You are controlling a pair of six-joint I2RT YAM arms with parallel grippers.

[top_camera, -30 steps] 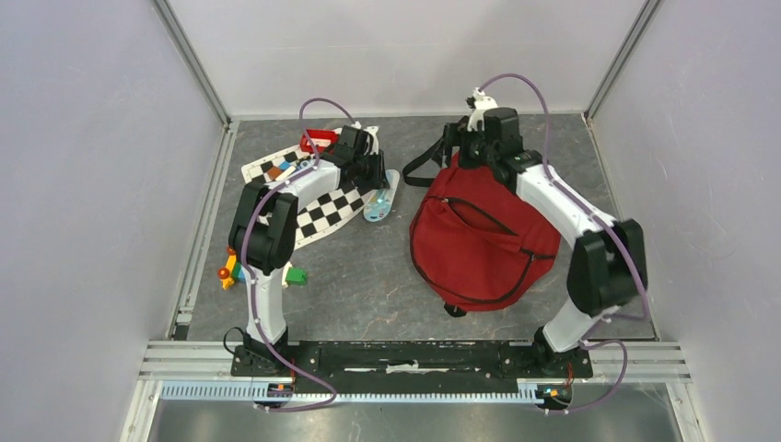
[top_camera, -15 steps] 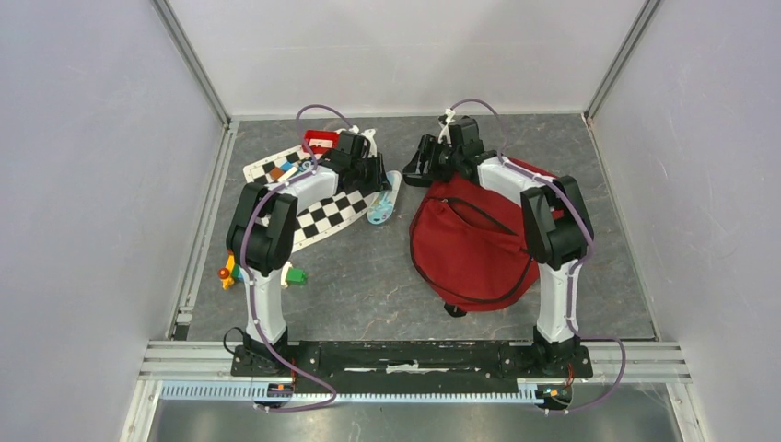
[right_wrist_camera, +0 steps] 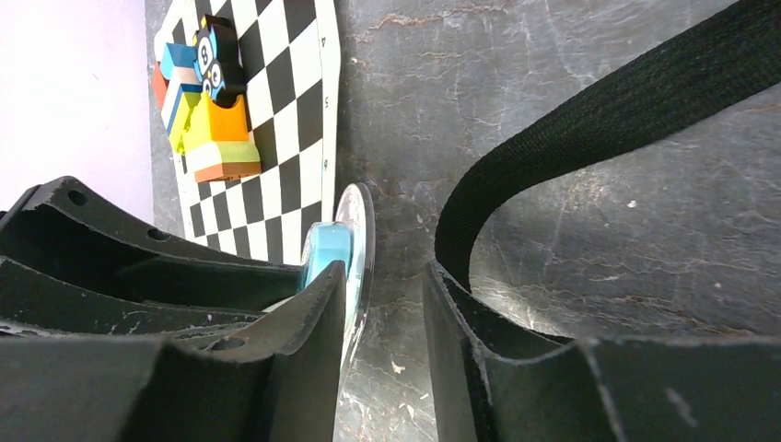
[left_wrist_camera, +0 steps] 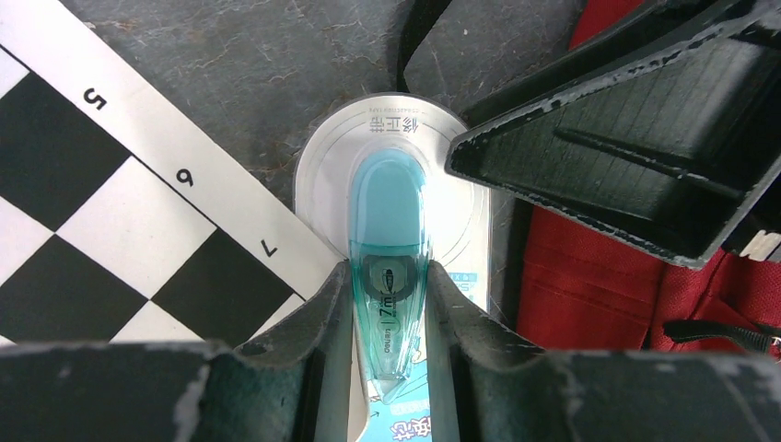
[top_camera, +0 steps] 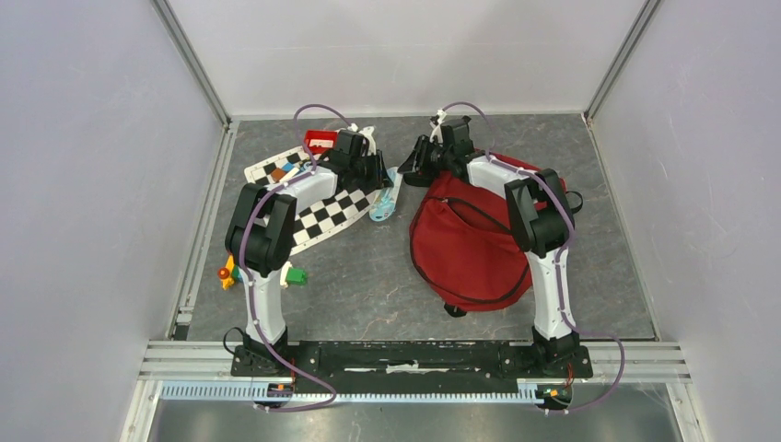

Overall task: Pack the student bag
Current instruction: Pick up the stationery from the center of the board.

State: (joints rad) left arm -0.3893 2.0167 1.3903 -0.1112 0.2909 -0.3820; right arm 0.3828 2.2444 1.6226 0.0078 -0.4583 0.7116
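The student bag (top_camera: 474, 244), a large dark-red backpack, lies flat on the right of the table, and its red fabric (left_wrist_camera: 589, 285) shows in the left wrist view. Its black strap (right_wrist_camera: 589, 138) curves across the table just outside my right fingers. My left gripper (left_wrist_camera: 390, 304) is shut on a teal correction tape in a clear blister pack (left_wrist_camera: 390, 212), which lies between the chessboard and the bag (top_camera: 380, 204). My right gripper (right_wrist_camera: 385, 304) is low beside it, its jaws a narrow gap apart with the edge of the pack between them.
A checkered chessboard sheet (top_camera: 322, 212) lies left of the tape, with coloured toy blocks (right_wrist_camera: 207, 101) on it. A small red box (top_camera: 320, 140) sits at the back. More blocks (top_camera: 230, 272) and a green piece (top_camera: 296, 274) lie near the left arm.
My right arm swung left from over the bag's top to beside the left gripper, and its jaws narrowed. The left gripper kept its hold on the tape, hardly moving.
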